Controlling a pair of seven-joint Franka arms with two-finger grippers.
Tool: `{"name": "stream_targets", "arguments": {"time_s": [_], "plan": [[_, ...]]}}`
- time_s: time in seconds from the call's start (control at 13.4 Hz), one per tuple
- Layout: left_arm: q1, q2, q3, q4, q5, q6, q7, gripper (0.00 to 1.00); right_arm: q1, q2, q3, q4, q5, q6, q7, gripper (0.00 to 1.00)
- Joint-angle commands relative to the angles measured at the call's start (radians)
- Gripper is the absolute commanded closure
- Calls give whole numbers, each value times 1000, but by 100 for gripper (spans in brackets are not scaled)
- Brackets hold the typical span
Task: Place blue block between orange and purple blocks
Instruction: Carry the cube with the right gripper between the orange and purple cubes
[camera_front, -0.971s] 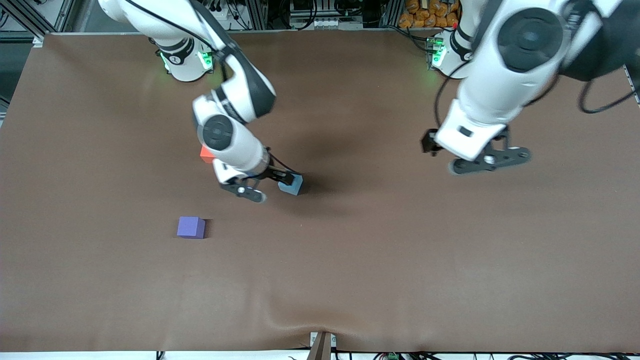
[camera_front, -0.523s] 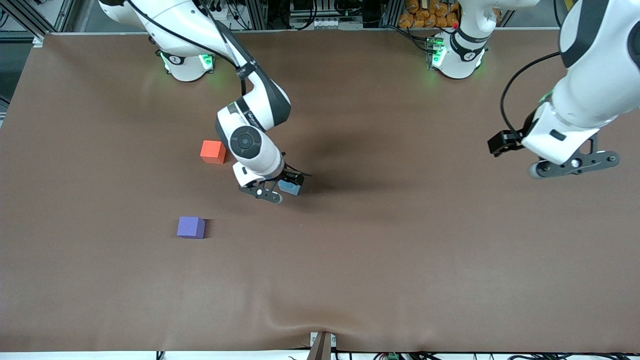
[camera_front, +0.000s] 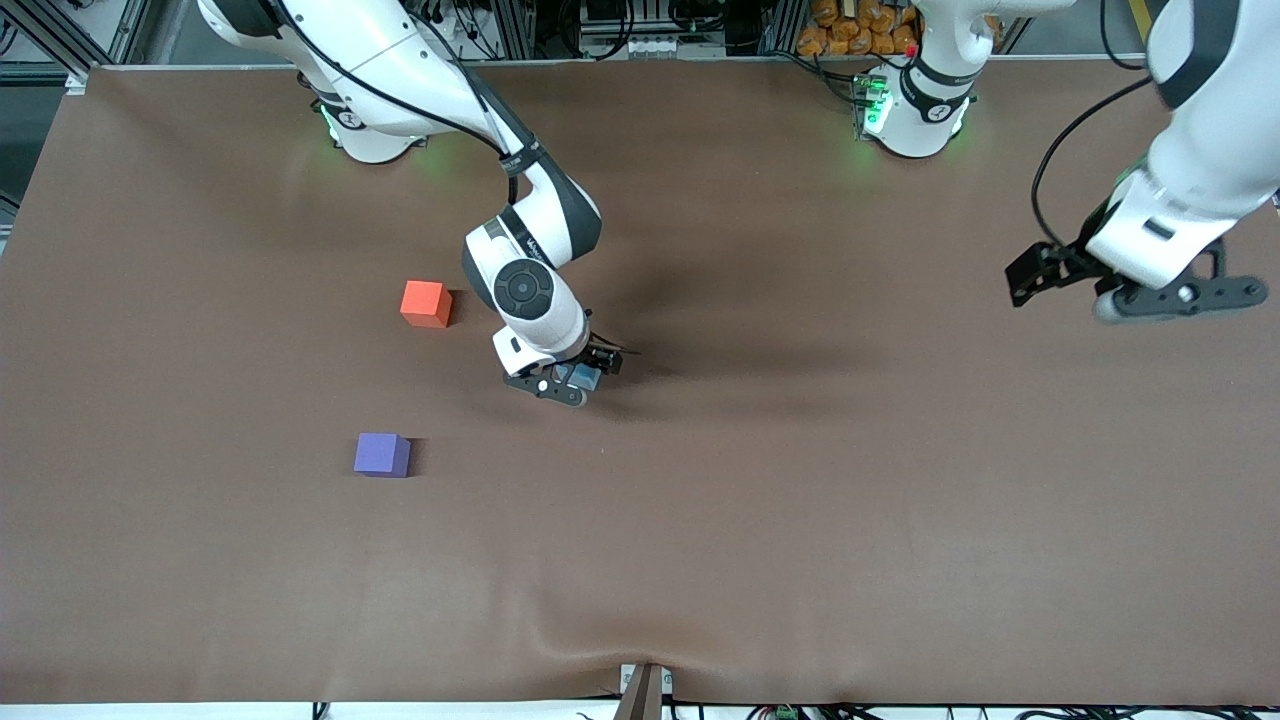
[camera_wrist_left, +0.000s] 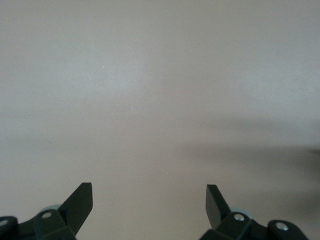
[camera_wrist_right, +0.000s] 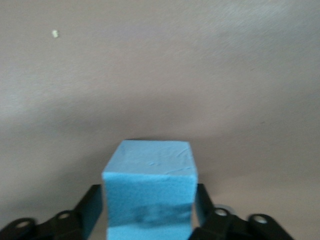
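On the brown table mat (camera_front: 800, 500), the blue block (camera_wrist_right: 149, 192) is between the closing fingers of the right gripper (camera_front: 575, 379), toward the left arm's end from the orange block (camera_front: 425, 303) and purple block (camera_front: 381, 454); the left gripper (camera_front: 1165, 297) is held spread apart, waiting over bare mat

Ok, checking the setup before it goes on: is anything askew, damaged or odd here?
Nothing much. The right gripper is closing on the blue block, which bears a dark smudge. The orange block and purple block sit flat and apart. The left gripper waits open.
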Motion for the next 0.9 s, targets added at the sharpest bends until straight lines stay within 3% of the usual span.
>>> {"name": "stream_targets", "arguments": {"time_s": [0.0,0.22,0.37,0.6,0.82], "plan": [[24,-52,10,-4,-17,-36,102,0,-61,-119,-33,10,-44,-228,-92,100],[56,-36,14,45,-74,-73,193,0,-246,-277,-36,-2,-43,-430,-339,100],[60,-41,10,48,-83,-99,170,0,-358,-331,-36,-53,-44,-458,-538,100],[60,-50,10,47,-85,-105,124,0,-423,-379,-34,-286,-40,-181,-639,100],[60,-56,4,45,-82,-116,67,0,-420,-363,-33,-380,-34,-26,-634,100]]}}
